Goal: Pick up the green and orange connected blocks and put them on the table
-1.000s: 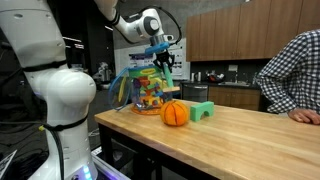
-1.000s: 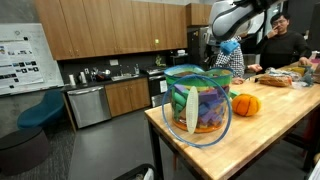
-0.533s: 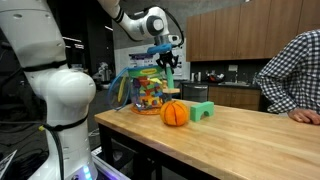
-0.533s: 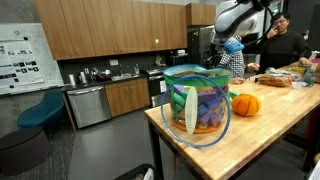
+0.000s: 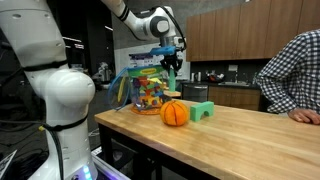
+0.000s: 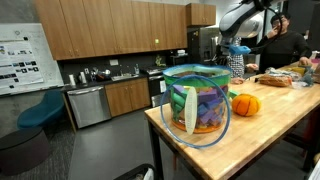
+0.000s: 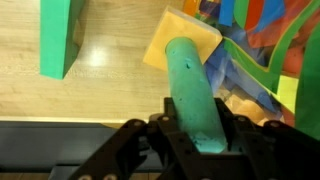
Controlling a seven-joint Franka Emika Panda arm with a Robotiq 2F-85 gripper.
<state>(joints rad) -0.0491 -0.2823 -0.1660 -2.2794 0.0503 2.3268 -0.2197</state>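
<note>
While the gripper (image 7: 196, 130) clamped the green and orange connected blocks (image 7: 188, 72), their long axis pointed down at the table (image 7: 120, 80), near its edge

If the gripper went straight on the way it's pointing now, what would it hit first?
Probably the bare table, between the green block and the basket. The held green and orange connected blocks stick out ahead of the gripper, so their orange end would land first. Depth is unclear.
</note>
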